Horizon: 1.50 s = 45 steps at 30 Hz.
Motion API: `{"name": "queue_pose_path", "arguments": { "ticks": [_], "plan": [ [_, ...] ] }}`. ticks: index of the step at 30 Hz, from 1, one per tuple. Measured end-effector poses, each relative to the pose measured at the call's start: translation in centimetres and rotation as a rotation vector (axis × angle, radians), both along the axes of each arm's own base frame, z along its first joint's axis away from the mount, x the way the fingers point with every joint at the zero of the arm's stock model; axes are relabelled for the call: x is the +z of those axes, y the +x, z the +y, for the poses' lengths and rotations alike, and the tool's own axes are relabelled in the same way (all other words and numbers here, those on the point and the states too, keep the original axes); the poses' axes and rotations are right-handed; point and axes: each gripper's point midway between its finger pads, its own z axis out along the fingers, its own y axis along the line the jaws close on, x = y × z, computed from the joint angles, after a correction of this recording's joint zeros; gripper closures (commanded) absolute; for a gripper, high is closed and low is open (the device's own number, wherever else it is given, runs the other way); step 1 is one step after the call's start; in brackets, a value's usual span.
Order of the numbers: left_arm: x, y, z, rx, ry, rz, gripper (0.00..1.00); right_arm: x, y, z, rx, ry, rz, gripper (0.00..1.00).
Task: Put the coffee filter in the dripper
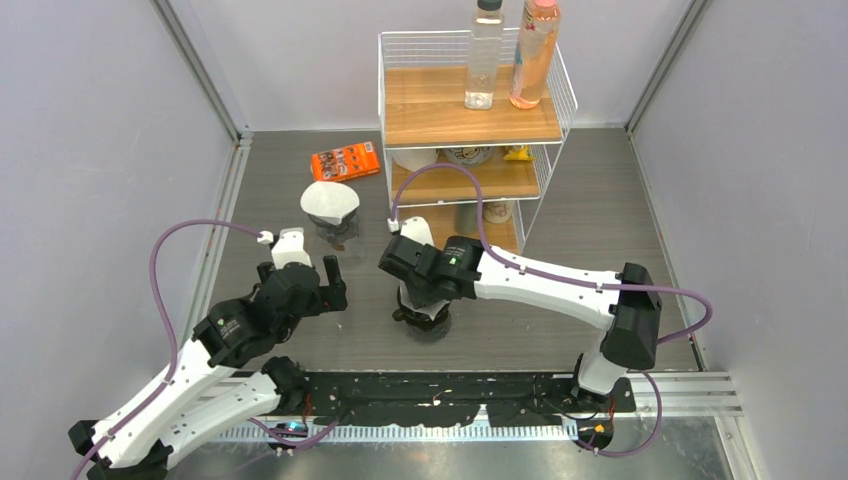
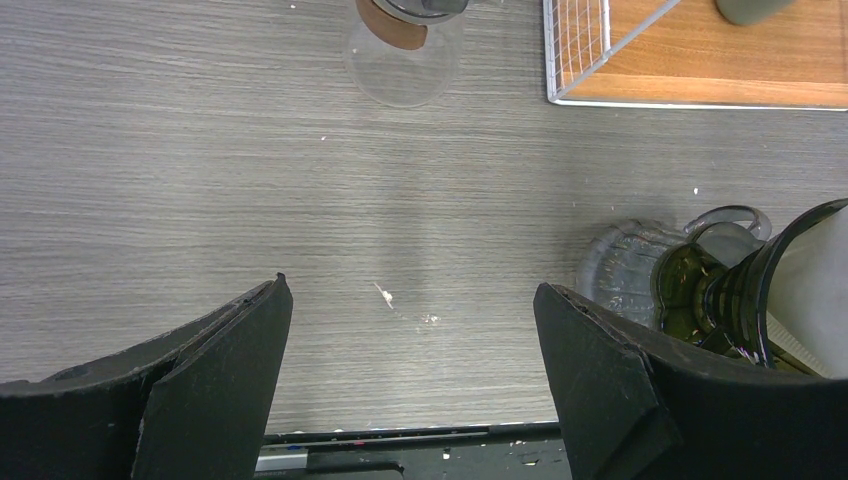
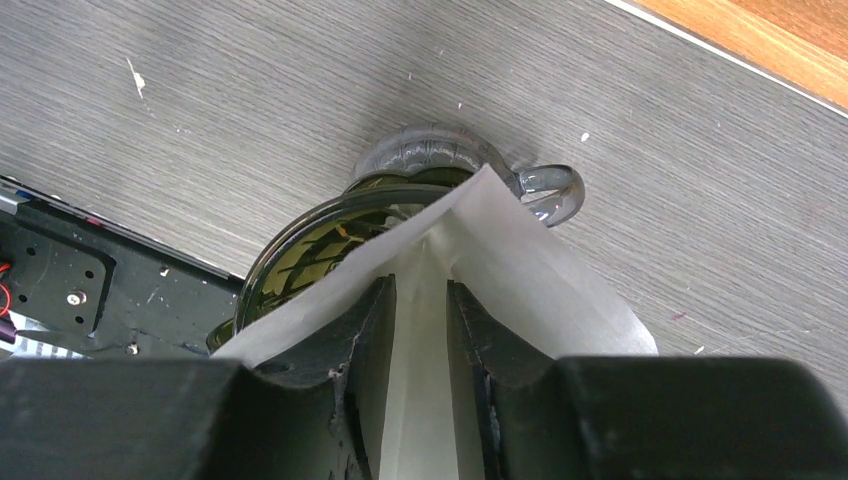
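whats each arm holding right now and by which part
Right gripper: nothing, its jaws are apart inside the coffee filter. Left gripper: nothing.

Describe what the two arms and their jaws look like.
The left arm and right arm both have white shells, black joints, and a looping purple cable. Their jaws are matte black wedges. No markings are legible.

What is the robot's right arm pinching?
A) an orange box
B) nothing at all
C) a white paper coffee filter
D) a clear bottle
B: in the right wrist view, the jaws of the right gripper are partly open inside the white paper coffee filter, which sits over the dark glass dripper.
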Motion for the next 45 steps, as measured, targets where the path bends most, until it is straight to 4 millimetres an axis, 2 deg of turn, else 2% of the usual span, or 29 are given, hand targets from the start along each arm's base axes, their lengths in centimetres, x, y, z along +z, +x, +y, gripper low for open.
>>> {"name": "queue_pose_path", "arguments": {
  "ticks": [16,23,29,37,39,41,45],
  "plan": [
    [0.0,0.0,0.0,0.001,0.001,0.0,0.01,-1.3,0.4,0.2,-0.004,-0.015,0.023,0.67],
    [-0.1,0.0,0.1,0.004,0.003,-0.001,0.0,-2.8,0.3,-0.3,-0.007,-0.073,0.042,0.67],
    [-0.1,0.0,0.2,0.007,0.004,-0.003,0.0,-2.9,0.3,-0.5,-0.01,-0.086,0.038,0.67],
    [-0.1,0.1,0.2,0.01,0.01,-0.001,0.01,-2.9,0.3,-0.4,0.002,-0.082,0.041,0.54],
    [-0.1,0.1,0.2,0.01,0.011,-0.001,0.01,-2.7,0.3,-0.3,0.006,-0.077,0.037,0.48],
    [-0.1,0.1,0.2,0.011,0.011,-0.002,0.01,-2.3,0.4,-0.2,0.009,-0.065,0.032,0.38],
    [-0.1,0.1,0.2,0.011,0.01,-0.002,0.0,-1.0,0.5,0.1,0.013,-0.024,0.013,0.3]
  ]
}}
